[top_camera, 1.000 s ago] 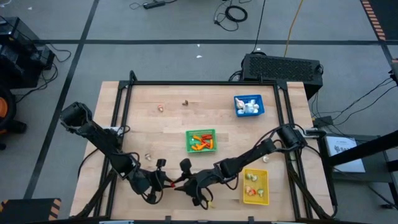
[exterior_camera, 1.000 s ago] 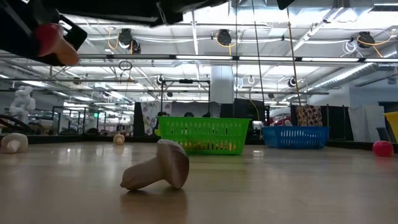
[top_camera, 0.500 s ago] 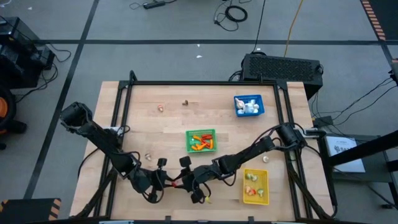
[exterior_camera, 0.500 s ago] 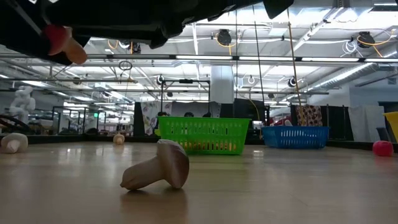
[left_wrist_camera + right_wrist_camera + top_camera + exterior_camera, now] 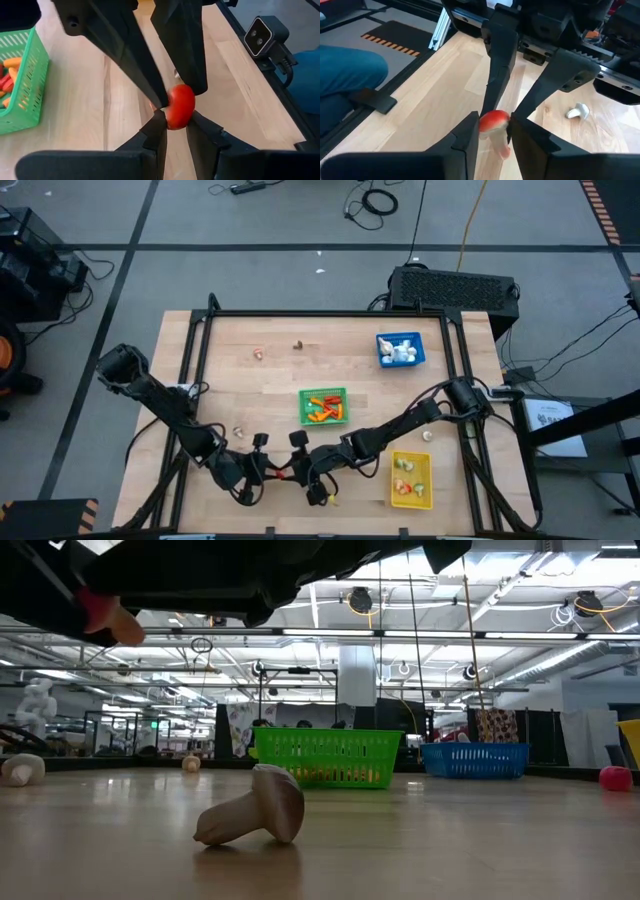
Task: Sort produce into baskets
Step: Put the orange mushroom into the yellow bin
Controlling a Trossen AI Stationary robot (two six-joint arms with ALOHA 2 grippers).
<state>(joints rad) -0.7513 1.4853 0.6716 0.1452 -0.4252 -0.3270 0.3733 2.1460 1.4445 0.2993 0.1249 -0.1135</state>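
A small red-capped piece of produce (image 5: 180, 104) with a pale stem (image 5: 500, 144) hangs above the table's near middle, between my two grippers. My left gripper (image 5: 175, 120) comes from the table's left and is shut on it. My right gripper (image 5: 492, 127) comes from the right, tip to tip with the left one (image 5: 272, 472), its fingers against the same piece. In the low view the piece (image 5: 110, 620) shows at the top left under the dark arms. The green basket (image 5: 323, 406), the blue basket (image 5: 400, 348) and the yellow basket (image 5: 411, 479) stand on the table with produce in them. My left gripper pinches the red cap (image 5: 172, 119) between its two fingertips, slanting down from the table's left. The piece is lifted clear of the table. My right gripper has its two fingers on opposite sides of the red cap (image 5: 485, 120), slanting down from the table's right. The pale stem points back between them.
Loose pieces lie at the far left (image 5: 259, 354), the far middle (image 5: 298, 345), near the left arm (image 5: 238, 432) and beside the yellow basket (image 5: 427, 435). A tan mushroom (image 5: 255, 808) lies on its side near the front edge. A black frame (image 5: 320, 314) borders the table.
My right gripper has moved a little toward the table's left, up to the red piece in my left gripper, and has rolled somewhat about its own pointing line. The left gripper and the piece have stayed where they were.
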